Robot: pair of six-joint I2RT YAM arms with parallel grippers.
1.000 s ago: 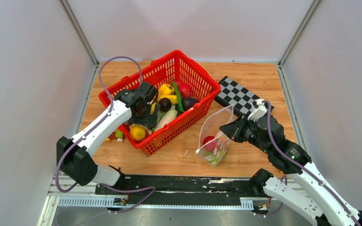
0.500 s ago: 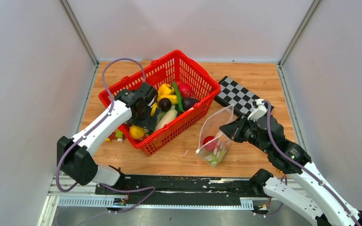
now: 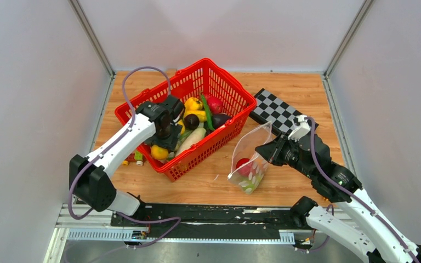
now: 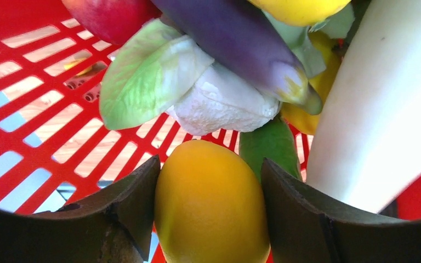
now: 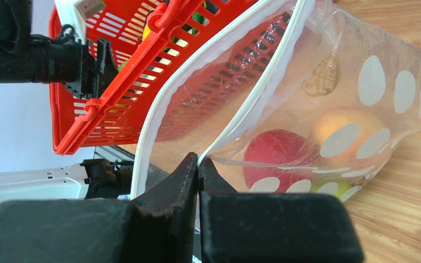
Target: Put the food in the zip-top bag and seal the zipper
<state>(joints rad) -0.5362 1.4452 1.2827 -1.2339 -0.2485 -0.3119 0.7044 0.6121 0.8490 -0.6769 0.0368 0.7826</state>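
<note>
- The bench (image 3: 301,93) carries a red basket (image 3: 197,153), set cornerwise in its left half and reaching toward the far edge.
- A checkerboard (image 3: 277,112) lies flat near the right edge, just beyond the basket's right corner.
- The zip-top bag (image 3: 252,145) stands between the basket and the right edge, nearer the near edge. Its mouth is raised and gaping and its bottom rests on the wood.
- The right end effector (image 5: 198,164) is pressed together on the bag's rim, pinching it at the zipper (image 5: 252,96), which is unsealed.
- The left end effector (image 4: 209,164) reaches down into the basket's near-left corner. Its fingers (image 4: 131,192) lie against both flanks of a yellow-orange fruit (image 4: 211,219) that sits high in the basket.
- A white radish (image 4: 383,98) lies just beside that fruit. A purple eggplant (image 4: 235,33) and a pale cauliflower (image 4: 225,104) are piled behind it.
- A red fruit (image 5: 277,156) sits at the bottom of the bag, with something green below it.
</note>
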